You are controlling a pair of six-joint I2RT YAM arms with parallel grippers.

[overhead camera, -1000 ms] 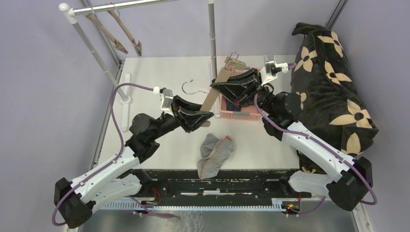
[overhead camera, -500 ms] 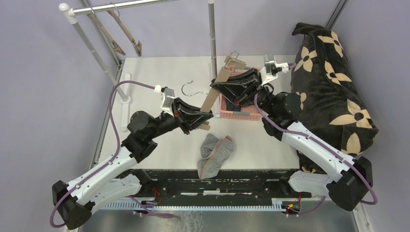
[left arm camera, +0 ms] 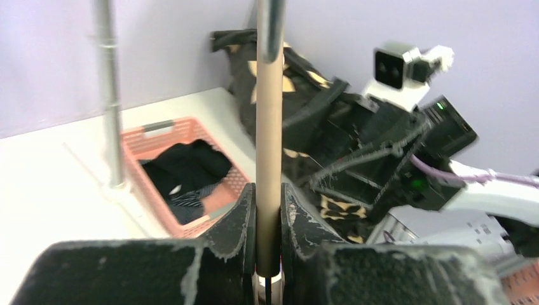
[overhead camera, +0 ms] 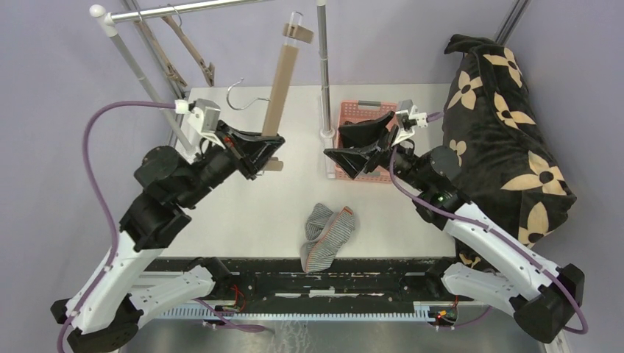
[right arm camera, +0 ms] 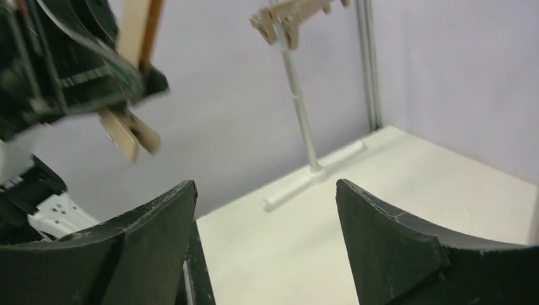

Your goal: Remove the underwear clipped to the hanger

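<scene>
**Top view with both wrist views.** Left gripper (overhead camera: 269, 145) closed tight near the lower end of the wooden hanger (overhead camera: 280, 84), bar pinched between both fingers (left arm camera: 232, 229). Long axis of the hanger steep, from the grip up and toward the far edge of the table (overhead camera: 243, 213). Clip (overhead camera: 298, 33) at the upper end. Wire hook (overhead camera: 239, 92) off the bar toward the far-left corner, on the side of the rail (overhead camera: 184, 9). No cloth visible on the hanger.

Right gripper (overhead camera: 344, 149) wide open and empty, jaws turned toward the left edge, high above the left rim of the pink basket (overhead camera: 360, 112), beside the upright pole (overhead camera: 322, 73).

Underwear in two places:
- Black brief (left arm camera: 187, 166) and navy striped brief (left arm camera: 191, 198) inside the basket, toward the far-right part of the table, just beyond the right gripper.
- Grey-and-white striped brief (overhead camera: 327, 234) flat on the table at the middle of the near edge, well apart from both grippers. Long axis oblique, from the near edge toward the far-right corner.

Right arm nearer to all three.

Judged: unclipping apparently complete. Likely remaining move the putting away of the bare hanger, with the rail on the left arm's side.
</scene>
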